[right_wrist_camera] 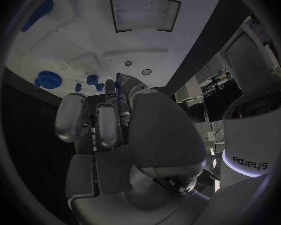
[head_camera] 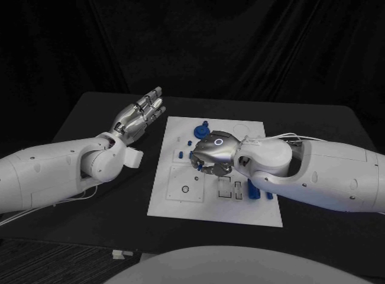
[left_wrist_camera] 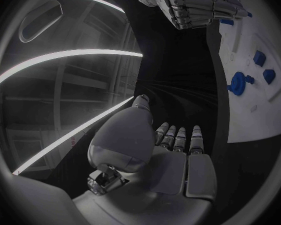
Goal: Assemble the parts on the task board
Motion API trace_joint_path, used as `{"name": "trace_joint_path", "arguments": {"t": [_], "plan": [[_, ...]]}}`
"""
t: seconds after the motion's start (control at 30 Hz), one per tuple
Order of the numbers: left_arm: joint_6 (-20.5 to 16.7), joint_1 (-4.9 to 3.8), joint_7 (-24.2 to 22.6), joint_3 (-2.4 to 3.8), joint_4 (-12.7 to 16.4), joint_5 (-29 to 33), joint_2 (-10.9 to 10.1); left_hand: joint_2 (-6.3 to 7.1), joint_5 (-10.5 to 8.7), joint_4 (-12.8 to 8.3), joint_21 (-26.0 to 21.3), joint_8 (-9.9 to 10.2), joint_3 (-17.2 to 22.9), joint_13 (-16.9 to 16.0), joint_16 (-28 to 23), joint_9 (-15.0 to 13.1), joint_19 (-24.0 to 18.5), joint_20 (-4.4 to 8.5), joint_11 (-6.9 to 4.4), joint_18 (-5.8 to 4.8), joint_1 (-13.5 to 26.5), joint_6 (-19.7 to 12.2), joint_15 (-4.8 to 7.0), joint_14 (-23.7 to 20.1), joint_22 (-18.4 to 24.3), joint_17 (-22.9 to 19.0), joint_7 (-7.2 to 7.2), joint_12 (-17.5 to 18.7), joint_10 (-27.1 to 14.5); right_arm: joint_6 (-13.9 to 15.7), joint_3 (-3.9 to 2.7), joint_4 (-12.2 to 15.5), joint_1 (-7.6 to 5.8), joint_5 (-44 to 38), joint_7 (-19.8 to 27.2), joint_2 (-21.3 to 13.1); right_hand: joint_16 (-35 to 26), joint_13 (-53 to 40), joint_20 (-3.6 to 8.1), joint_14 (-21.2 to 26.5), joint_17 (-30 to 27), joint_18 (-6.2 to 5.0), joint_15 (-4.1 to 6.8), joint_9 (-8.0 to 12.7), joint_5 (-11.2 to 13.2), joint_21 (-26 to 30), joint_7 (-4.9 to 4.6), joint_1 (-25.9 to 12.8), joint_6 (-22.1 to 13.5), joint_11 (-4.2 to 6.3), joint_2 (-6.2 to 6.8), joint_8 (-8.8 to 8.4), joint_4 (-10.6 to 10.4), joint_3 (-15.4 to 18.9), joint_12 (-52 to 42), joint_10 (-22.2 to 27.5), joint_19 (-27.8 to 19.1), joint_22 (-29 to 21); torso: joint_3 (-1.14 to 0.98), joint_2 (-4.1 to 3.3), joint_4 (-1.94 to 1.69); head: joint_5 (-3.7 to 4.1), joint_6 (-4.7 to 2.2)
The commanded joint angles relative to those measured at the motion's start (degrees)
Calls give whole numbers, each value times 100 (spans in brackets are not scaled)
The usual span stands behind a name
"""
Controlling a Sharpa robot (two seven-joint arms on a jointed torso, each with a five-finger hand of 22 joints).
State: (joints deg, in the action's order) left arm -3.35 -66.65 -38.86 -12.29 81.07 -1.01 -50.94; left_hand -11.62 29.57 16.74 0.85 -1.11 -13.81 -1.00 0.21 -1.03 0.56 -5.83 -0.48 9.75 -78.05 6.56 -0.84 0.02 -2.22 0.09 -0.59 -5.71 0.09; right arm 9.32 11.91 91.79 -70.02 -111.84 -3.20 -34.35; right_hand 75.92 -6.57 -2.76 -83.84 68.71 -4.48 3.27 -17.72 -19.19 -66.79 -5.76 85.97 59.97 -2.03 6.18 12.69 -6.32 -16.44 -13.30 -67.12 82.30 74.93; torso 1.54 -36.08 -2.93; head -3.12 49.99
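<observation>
Right silver hand (head_camera: 213, 155), fingers curled, holding a small blue part, hovers over white task board (head_camera: 243, 210); left silver hand (head_camera: 139, 115) open, aside

Right hand (head_camera: 213, 155) sits over task board (head_camera: 185, 204) centre, blocking access there. Blue parts (head_camera: 201, 128) are spread over the board. Black table (head_camera: 90, 201) left of board open; left hand (head_camera: 139, 117) raised beside it.

A black surface (head_camera: 90, 213) fills the middle of the frame; a small pale object (head_camera: 118, 254) lies at its lower-left edge
</observation>
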Motion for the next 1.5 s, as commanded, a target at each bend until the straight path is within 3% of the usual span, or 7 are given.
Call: {"name": "trace_joint_path", "arguments": {"t": [0.03,0.47,0.9,1.5], "plan": [[143,9,-915,5,5,0,16,-19,35,-30,-34,9,22,6,-21,-2,-4,-50,46,-94,-71,9,-74,-2,1,-9,44,29,4,-15,-3,-5,38,-99,26,21,27,-6,-7,-118,-4,7,9,5,17,-33,-1,23,-26,-22,14,-31,28,3,16,-10,36,923,-1,0,3,3,1],[247,13,-836,5,-11,0,32,-11,91,-49,-32,1,54,6,-21,-9,-1,-115,141,-130,-147,61,-176,-2,-4,-9,135,27,3,-33,-3,-81,147,-100,60,100,19,-6,-8,-114,-16,5,7,7,19,-21,-3,22,-34,-25,14,-41,29,0,22,-6,32,919,0,1,4,14,1],[287,18,-814,5,-18,0,41,-6,117,-56,-31,4,68,6,-21,-7,1,-139,213,-157,-180,53,-230,-2,-4,-9,130,25,3,-42,-3,-174,221,-100,74,175,6,-10,-10,-107,-35,1,3,9,19,2,-6,27,-38,-26,10,-50,36,-6,20,-18,23,914,-1,0,5,25,1],[347,23,-774,5,-38,0,51,-6,146,-65,-28,4,87,7,-21,-6,5,-191,228,-196,-216,50,-321,-2,-12,-9,146,29,2,-85,-3,-176,294,-100,86,198,-6,-21,-14,-99,-49,-2,-2,13,15,23,-12,33,-48,-28,8,-68,49,-14,12,-45,14,909,1,5,4,13,1]]}}
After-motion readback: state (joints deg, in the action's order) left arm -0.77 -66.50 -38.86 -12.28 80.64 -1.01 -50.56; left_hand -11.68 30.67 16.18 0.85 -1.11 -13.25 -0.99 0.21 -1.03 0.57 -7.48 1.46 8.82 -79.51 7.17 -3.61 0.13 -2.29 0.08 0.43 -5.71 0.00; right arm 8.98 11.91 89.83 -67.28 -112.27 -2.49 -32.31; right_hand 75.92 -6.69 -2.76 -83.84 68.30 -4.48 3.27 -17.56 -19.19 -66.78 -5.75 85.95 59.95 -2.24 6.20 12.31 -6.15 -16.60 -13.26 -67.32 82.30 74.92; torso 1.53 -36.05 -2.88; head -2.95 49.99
